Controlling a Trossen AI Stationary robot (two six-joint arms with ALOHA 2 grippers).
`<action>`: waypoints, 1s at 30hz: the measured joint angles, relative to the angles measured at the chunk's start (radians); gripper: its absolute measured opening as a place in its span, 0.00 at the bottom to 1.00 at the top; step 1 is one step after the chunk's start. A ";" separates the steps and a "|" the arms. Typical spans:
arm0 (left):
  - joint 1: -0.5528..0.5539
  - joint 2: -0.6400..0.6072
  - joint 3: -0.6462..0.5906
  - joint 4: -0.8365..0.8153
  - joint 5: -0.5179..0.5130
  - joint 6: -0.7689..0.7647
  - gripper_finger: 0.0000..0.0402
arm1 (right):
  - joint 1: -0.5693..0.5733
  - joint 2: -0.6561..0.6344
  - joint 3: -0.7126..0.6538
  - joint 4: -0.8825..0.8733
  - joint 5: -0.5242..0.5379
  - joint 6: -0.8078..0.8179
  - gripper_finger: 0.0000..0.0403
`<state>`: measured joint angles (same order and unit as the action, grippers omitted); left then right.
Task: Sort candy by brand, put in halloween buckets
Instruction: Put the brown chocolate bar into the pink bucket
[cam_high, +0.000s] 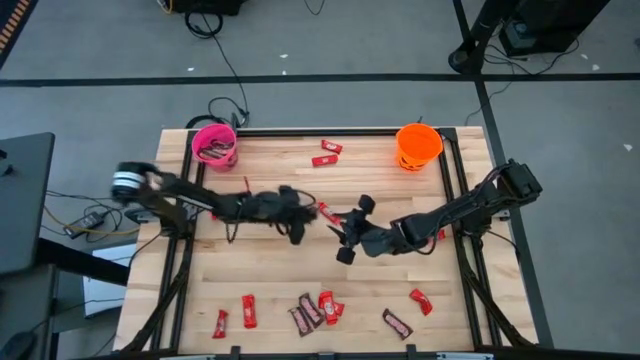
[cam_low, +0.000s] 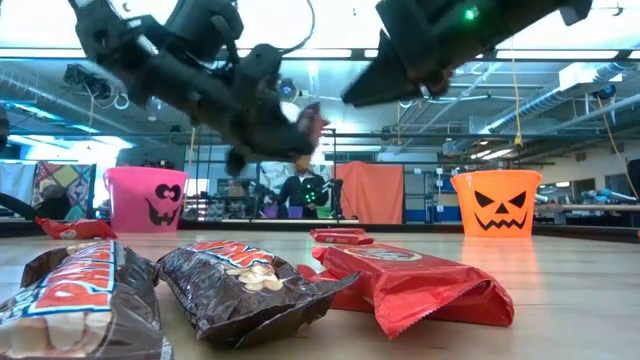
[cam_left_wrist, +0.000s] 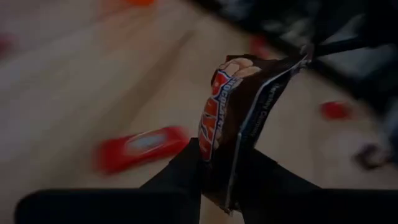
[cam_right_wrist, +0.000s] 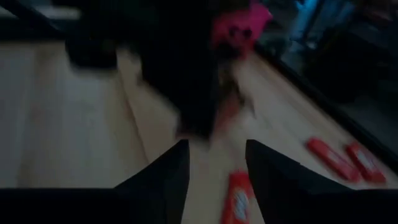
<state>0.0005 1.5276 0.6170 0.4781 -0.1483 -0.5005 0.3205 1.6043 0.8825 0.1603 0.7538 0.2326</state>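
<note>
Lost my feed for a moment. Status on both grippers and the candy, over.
Left gripper shut on a brown bar, mid-table. Right gripper open, empty, close beside it. Pink bucket holds brown candy; orange bucket contents unclear.

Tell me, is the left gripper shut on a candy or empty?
Shut on one. In the left wrist view, the left gripper pinches a dark brown candy bar between its fingers.
</note>
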 joint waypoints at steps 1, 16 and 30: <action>0.013 -0.054 0.000 -0.108 -0.028 0.000 0.20 | 0.005 0.000 0.000 -0.036 0.010 0.037 0.42; 0.360 -0.599 0.008 -1.012 -0.364 -0.114 0.20 | 0.017 -0.001 -0.189 0.135 -0.116 0.250 0.43; 0.597 -0.557 0.118 -1.213 -0.455 -0.040 0.28 | -0.021 -0.001 -0.258 0.139 -0.067 0.264 0.43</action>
<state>0.5971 0.9710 0.7349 -0.7353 -0.6034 -0.5405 0.2999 1.6032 0.6242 0.2992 0.6871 0.4966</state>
